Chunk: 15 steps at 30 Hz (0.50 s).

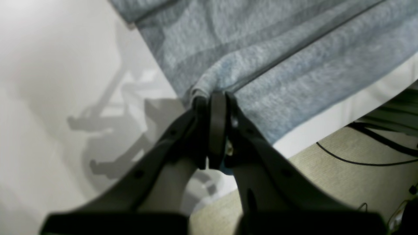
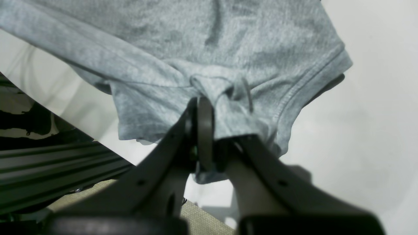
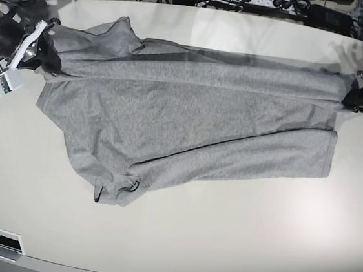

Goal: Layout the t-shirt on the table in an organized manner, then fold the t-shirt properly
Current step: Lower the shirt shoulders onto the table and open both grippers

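t-shirt [image 3: 189, 120] partly folded, far part held taut above table [image 3: 222, 244]; 2 arms pinching opposite ends

t-shirt [image 3: 170, 118]: heathered grey knit cloth, matt, slightly fuzzy, stitched hems. worktop [image 3: 237, 226]: smooth off-white, glossy, reflects light. Both claw bodies: matt black plastic.

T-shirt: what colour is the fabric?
Heather grey, a mottled light-and-dark weave; the t-shirt shows it best in the right wrist view.

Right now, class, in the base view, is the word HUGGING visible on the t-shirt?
No: the t-shirt shows only plain grey cloth, with no lettering facing up anywhere on it.
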{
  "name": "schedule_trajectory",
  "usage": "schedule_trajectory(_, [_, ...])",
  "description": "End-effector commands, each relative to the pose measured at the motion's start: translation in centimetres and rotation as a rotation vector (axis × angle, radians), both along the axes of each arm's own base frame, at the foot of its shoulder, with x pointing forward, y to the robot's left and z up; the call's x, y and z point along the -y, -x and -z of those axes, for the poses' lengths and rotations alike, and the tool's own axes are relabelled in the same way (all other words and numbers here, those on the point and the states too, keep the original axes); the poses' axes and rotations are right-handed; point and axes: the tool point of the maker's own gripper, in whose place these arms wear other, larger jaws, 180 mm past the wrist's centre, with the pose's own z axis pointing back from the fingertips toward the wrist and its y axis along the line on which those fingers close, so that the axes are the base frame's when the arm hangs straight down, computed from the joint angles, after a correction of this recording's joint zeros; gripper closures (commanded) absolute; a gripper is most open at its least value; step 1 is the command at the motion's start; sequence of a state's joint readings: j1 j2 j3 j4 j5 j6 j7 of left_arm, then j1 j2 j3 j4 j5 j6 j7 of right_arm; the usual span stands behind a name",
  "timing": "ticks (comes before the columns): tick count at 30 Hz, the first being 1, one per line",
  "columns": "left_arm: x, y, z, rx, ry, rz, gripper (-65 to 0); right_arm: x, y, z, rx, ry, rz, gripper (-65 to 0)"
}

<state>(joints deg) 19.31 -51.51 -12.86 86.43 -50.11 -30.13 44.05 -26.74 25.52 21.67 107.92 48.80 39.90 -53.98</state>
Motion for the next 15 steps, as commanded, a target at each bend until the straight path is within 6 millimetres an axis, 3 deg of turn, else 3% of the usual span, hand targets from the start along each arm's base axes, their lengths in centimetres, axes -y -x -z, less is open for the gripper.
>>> schedule_trajectory(1, [-0.7, -1.3, -1.3, 0.042, -0.018, -0.001, -4.1, 0.1, -1.0, -1.2, 0.051, -0.004, -0.003, 0.0])
schedule_trajectory(2, [-0.7, -1.4, -1.4, 0.044, -0.019, -0.001, -12.2, 0.2, -1.2, -1.3, 0.056, -0.004, -0.003, -5.7])
schedule_trajectory(4, [-0.8, -1.4, -1.4, 0.046, -0.027, 0.001, -30.1, 0.2, -1.6, -1.5, 0.068, -0.003, -0.003, -23.0])
schedule_trajectory(6, [-1.1, -1.5, -1.4, 0.045, -0.033, -0.018, -39.9, 0.2, -1.8, -1.6, 0.072, 0.000, -0.003, -34.7])
schedule_trajectory(11, [-1.7, -1.7, -1.2, 0.042, -0.053, -0.061, -40.3, 0.3, -1.4, -1.3, 0.048, 0.008, -0.008, -36.4])
schedule_trajectory(15, [-1.7, -1.7, -1.2, 0.041, -0.055, -0.060, -40.3, 0.7, 0.0, -0.1, -0.036, 0.044, -0.011, -36.4])
